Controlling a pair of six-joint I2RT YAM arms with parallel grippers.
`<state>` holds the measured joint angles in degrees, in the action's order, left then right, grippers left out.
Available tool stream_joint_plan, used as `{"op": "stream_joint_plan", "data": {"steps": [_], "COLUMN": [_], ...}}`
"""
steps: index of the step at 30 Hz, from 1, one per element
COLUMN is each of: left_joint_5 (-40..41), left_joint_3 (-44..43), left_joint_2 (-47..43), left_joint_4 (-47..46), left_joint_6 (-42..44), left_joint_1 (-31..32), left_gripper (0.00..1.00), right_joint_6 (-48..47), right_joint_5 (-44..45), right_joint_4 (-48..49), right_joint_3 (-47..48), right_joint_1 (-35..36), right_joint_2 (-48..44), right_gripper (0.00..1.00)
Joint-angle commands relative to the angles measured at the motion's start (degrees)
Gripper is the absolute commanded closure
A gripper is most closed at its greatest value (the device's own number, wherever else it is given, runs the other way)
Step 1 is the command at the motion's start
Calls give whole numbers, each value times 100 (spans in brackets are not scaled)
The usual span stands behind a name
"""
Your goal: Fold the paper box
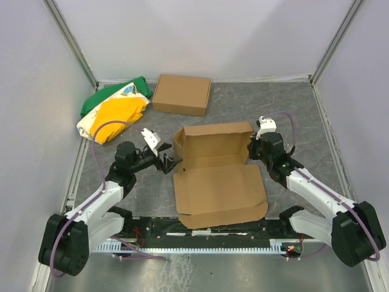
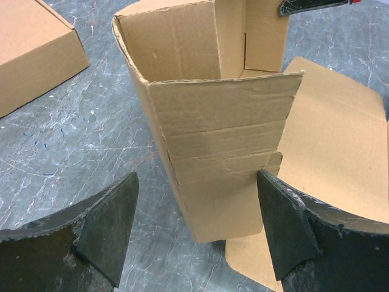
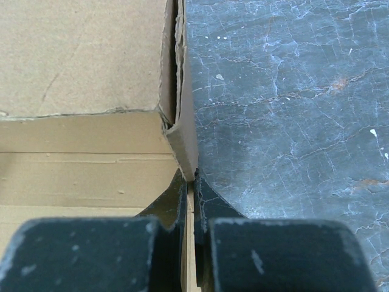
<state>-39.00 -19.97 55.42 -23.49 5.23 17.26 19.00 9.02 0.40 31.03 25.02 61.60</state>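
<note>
The right tool (image 3: pixel 193 187) is clamped shut on the upright right wall of the paper box (image 1: pixel 219 182), pinching the cardboard just below the doubled corner. The left tool (image 2: pixel 196 228) stands wide open with nothing held, its 2 jaws on either side of the box's left end wall. The right-hand jaw is just beside the flap edge, and I cannot tell whether it touches.

The box sits in the middle of the table (image 1: pixel 292 109), with its tray walls raised at the far half and its lid panel lying flat toward the arms. The left wall leans outward, so the step in hand looks like squaring that end. I judge it best to close low near the crease and ease the wall upright against the right tool's anchoring pinch, without crushing the loose flap.

A ready-made box (image 1: pixel 181 94) and a bag (image 1: pixel 115 109) lie side by side, back left.
</note>
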Motion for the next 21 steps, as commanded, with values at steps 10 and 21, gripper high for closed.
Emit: {"op": "stream_joint_plan", "data": {"steps": [10, 21], "left_joint_5": [695, 2677], "left_joint_3": [-165, -178], "left_joint_2": [679, 600], "left_joint_4": [-898, -1033], "left_joint_6": [-426, -517], "left_joint_1": [505, 1545], "left_gripper": [25, 42], "right_joint_6": [76, 253], "right_joint_5": [-410, -291], "right_joint_4": [-120, 44], "right_joint_3": [-65, -417], "right_joint_1": [-8, 144], "right_joint_2": [-81, -592], "right_gripper": [98, 98]}}
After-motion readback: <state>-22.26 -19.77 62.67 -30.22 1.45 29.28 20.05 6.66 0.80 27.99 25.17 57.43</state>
